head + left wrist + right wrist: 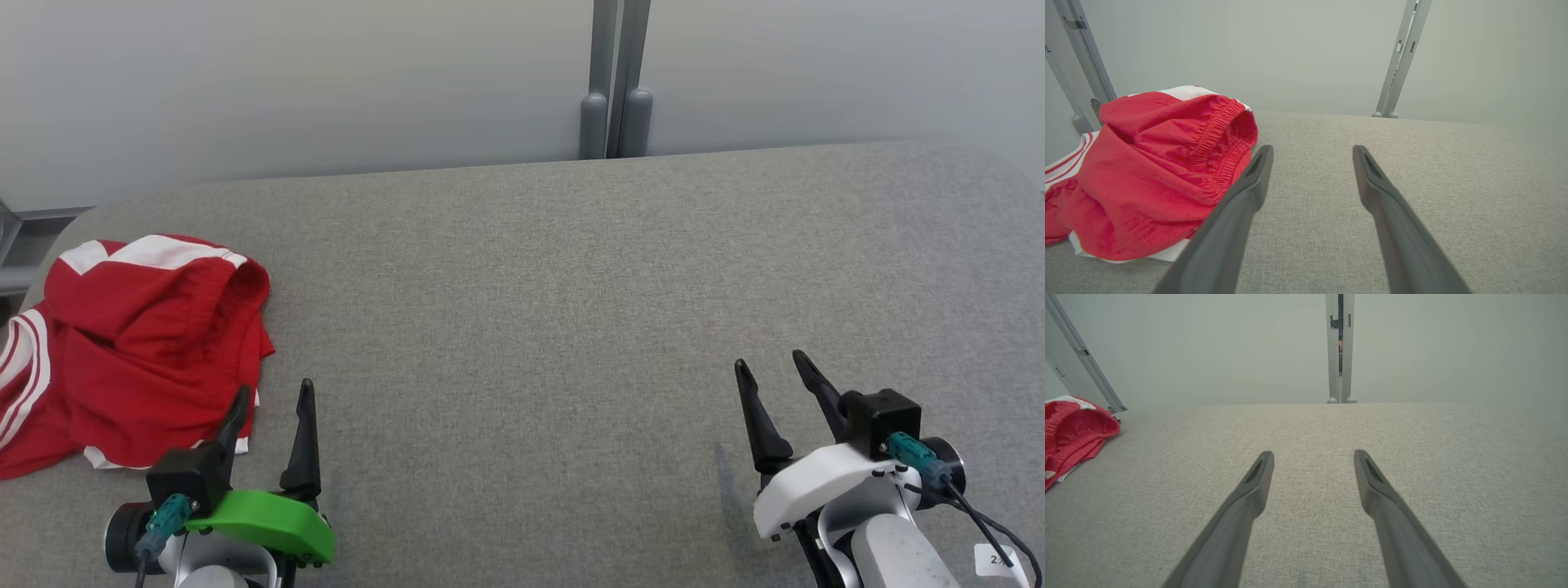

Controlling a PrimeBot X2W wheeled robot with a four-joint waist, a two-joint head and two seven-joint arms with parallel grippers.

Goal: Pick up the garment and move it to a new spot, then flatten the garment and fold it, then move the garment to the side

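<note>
Step 1 not yet begun, by the look of the layout. Finds the garment (pixel 139 343), red with white stripes and an elastic waistband (pixel 1216 130), apparently shorts, bunched in a loose heap at the left end of the grey padded table (pixel 531 310) and reaching its left edge. Heaped rather than spread, so needs lifting clear before any flattening.

Puts the left gripper (pixel 275 388) at the heap's near-right corner, low over the table, both dark fingers (pixel 304 433) spread wide, pointing far, with nothing between them. In the left wrist view, sets 1 finger right against the waistband fold; cannot tell whether touching or just clear. Probably stationed there as the nearer arm for the 1st grasp: a short reach left brings the waistband within range.

Puts the right gripper (pixel 768 359) well apart from the garment, over bare fabric at the near right, jaws likewise parted wide and empty. Likely held back to keep the middle free as the new spot, and to be ready for a 2nd corner when spreading.

Leaves a broad stretch of table between the 2 grippers, seemingly enough for laying out and folding. Beyond the far edge, just a pale wall (pixel 326 82) and 2 grey posts (pixel 616 114).

Calls next for a pinch on a thick fold such as the waistband, not 1 thin layer. Risks shoving the heap off the left edge if pushed instead of lifted.
</note>
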